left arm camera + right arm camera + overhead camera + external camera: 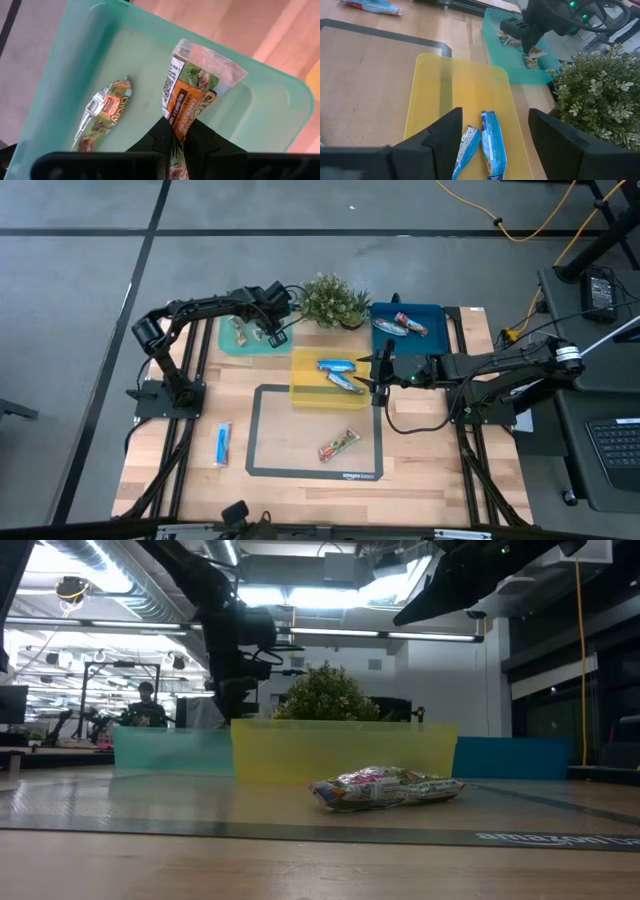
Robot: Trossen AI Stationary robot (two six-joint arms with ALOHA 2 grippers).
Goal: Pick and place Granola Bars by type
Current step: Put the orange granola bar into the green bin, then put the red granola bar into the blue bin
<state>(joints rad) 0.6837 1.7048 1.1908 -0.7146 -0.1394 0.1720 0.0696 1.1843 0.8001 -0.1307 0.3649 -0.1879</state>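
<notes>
My left gripper (176,134) clamps a tan-green foil-wrapped granola bar (192,85) over the far-left teal plastic tray (75,50). My right gripper (492,125) hovers, fingers apart, above the yellow plastic tray (465,85).

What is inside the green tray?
Inside the green tray lies one orange-and-green granola bar. The left gripper holds a second matching bar over it, fingers shut on its middle. The arm hides the tray's far right part, so more could be there.
</notes>
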